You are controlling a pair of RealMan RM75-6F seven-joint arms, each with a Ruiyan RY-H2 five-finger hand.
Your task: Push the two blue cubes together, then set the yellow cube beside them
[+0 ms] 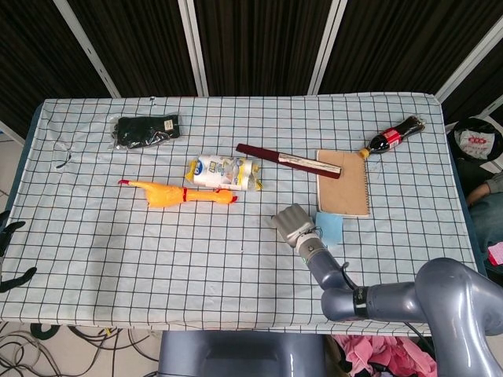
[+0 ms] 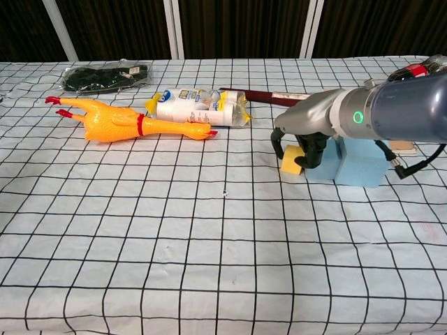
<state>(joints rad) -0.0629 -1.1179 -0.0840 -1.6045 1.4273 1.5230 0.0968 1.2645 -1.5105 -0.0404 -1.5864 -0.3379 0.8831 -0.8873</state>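
Two light blue cubes (image 2: 360, 162) stand touching each other right of centre, also seen in the head view as blue cubes (image 1: 332, 226) below the notebook. The yellow cube (image 2: 290, 161) sits on the cloth against their left side. My right hand (image 2: 305, 138) is cupped over it from above, fingers on its left face and thumb down between it and the blue cubes. In the head view the right hand (image 1: 292, 224) hides the yellow cube. Dark spread fingers of my left hand (image 1: 11, 229) show off the table's left edge, holding nothing.
A rubber chicken (image 2: 126, 124) and a plastic packet (image 2: 199, 107) lie left of the hand. Behind are a dark red stick (image 1: 287, 160), a brown notebook (image 1: 343, 182), a cola bottle (image 1: 393, 137) and black gloves (image 1: 145, 130).
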